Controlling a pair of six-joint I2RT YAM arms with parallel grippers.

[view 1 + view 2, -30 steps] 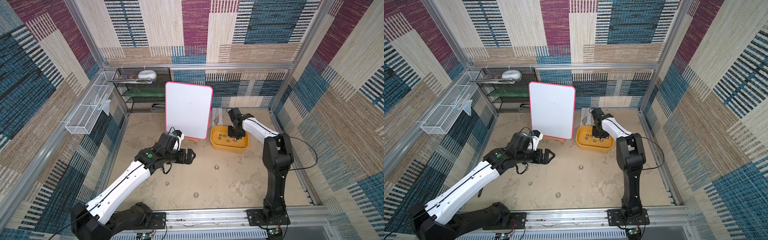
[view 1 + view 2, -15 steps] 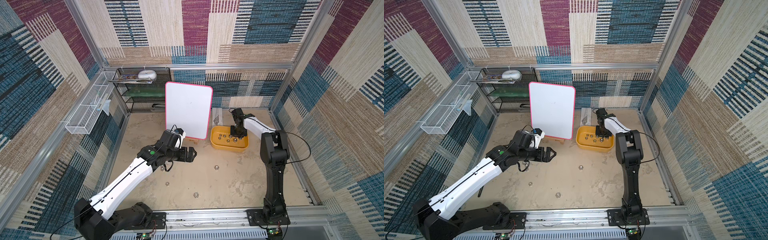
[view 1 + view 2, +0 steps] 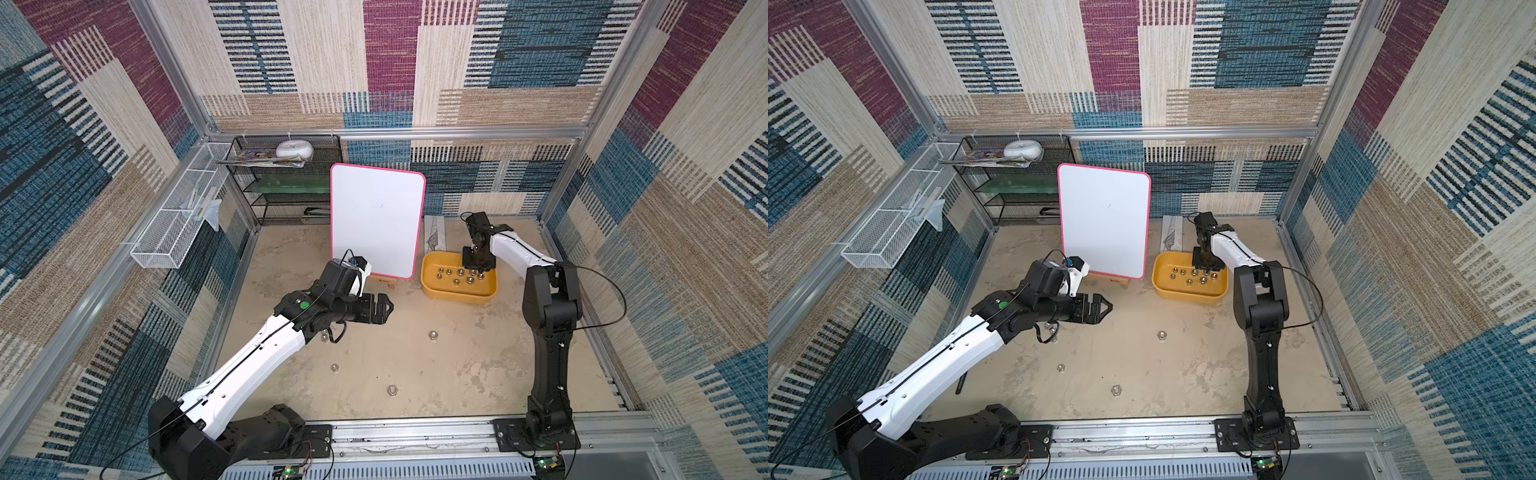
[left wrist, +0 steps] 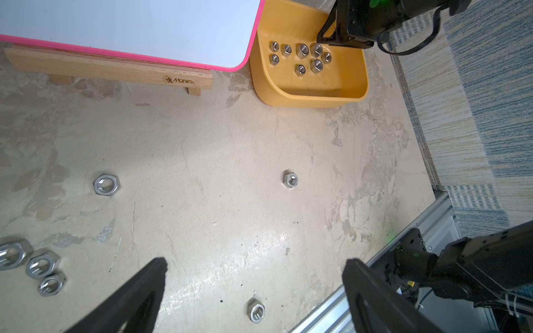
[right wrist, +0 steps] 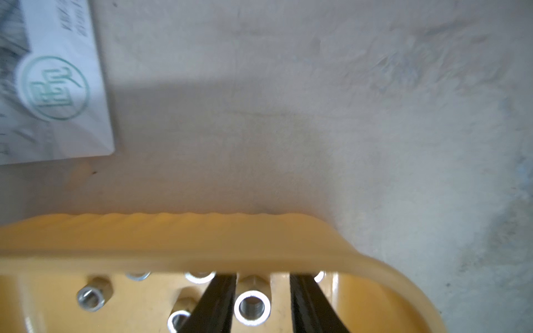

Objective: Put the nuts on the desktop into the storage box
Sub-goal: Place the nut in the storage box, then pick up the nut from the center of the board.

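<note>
Now the left gripper (image 4: 255, 262) is hanging wide open over the desktop (image 4: 216, 144), where loose nuts (image 4: 106, 184) are lying. Rightward, others are sitting in the box (image 4: 311, 95). The right gripper (image 5: 261, 288) is standing inside it, fingers parted around a freed nut (image 5: 252, 308). Lifting straight up should avoid nudging it.

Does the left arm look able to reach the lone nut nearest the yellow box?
Probably yes: the left gripper is open, with only bare desktop between it and the nut.
</note>
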